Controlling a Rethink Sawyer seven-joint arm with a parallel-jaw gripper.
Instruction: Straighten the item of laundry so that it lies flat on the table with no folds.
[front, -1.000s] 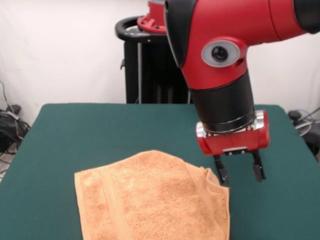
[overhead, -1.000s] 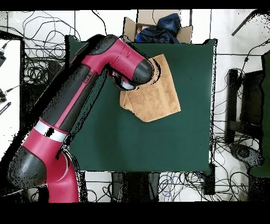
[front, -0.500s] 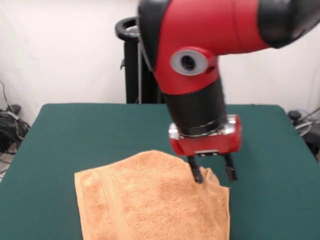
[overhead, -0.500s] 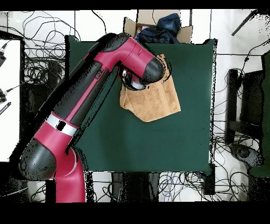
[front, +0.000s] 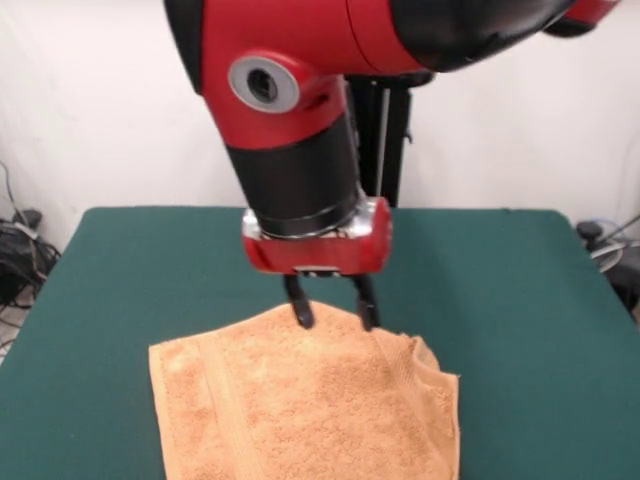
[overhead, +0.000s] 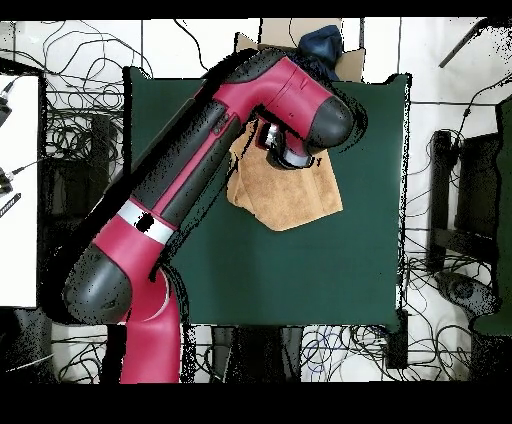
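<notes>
The peach-orange terry towel lies on the dark green table near its front edge. It is rumpled, with a raised crease at its right corner and a woven band down its left side. My gripper is open and empty, and its two black fingertips hang just over the towel's far edge. In the overhead view the arm covers the top of the towel and hides the gripper. No white label shows.
The black pedestal stands behind the table. A cardboard box with dark cloth in it sits beyond the table's top edge. Cables lie on the floor around the table.
My arm has swung to the picture's left in the front view, from beside the towel's right corner to over its far edge. The gripper has stayed open and the towel has not moved.
</notes>
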